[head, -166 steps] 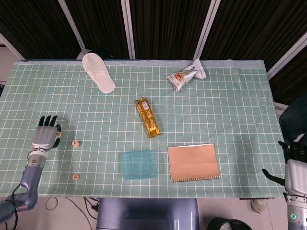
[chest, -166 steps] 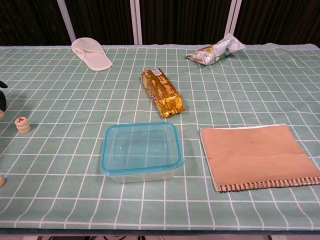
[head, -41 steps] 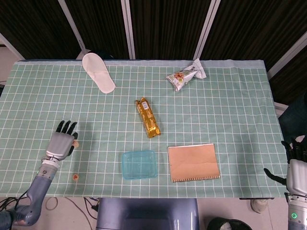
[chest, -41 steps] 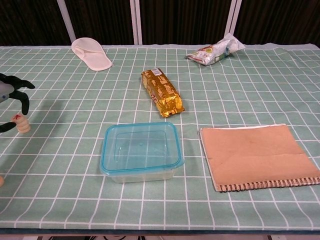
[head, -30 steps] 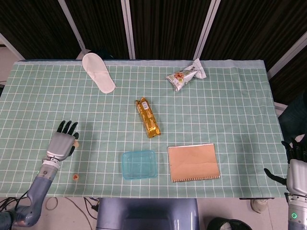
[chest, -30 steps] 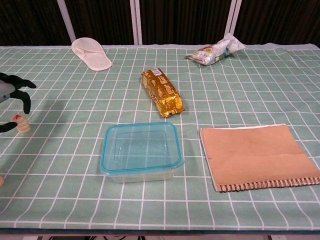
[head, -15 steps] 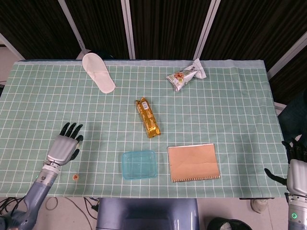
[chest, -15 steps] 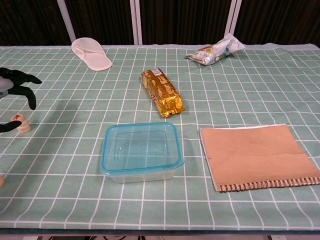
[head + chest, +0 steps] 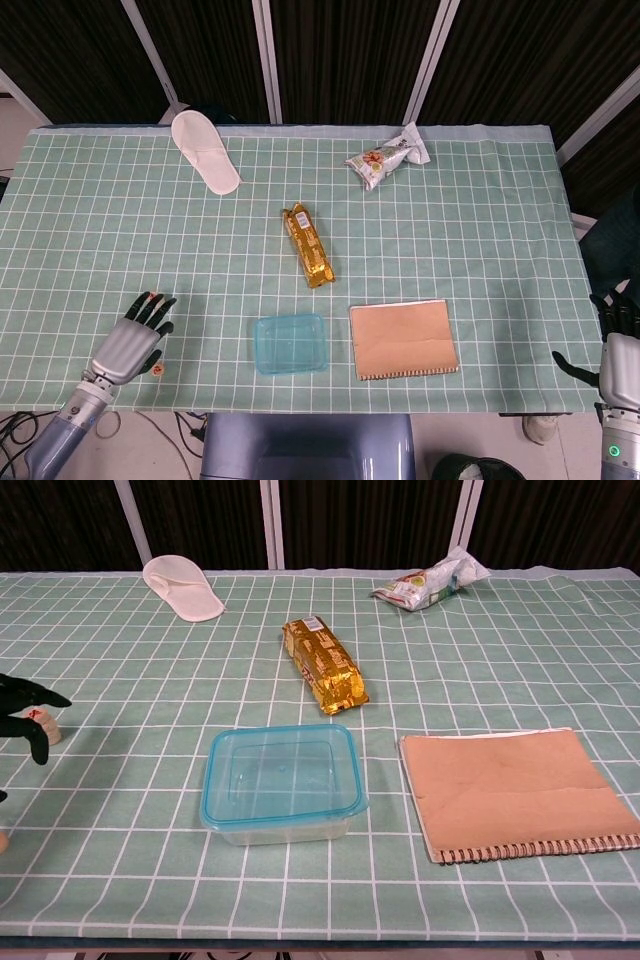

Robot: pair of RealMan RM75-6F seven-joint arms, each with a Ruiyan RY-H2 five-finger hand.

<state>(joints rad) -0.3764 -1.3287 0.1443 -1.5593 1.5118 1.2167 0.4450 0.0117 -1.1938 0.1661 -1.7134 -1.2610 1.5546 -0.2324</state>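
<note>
Item: left hand [image 9: 137,338], lower left of head view. Change noted vs. 0.5 s ago: hand is shifted down-frame, nearer table edge, fingertips now over the upper round wooden piece [image 9: 158,369], the lower one just beside the palm. Fingers spread; nothing seen grasped.
Item: upper wooden piece [image 9: 43,725], left edge of chest view, partly masked by dark fingertips [image 9: 38,746]; contact can't be told.
Judgement: pickup not yet made.
Item: right hand [image 9: 620,352], lower right, off table, fingers apart, idle.

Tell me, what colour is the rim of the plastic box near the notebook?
The plastic box has a blue-turquoise rim and clear walls, best seen in the chest view.
</note>
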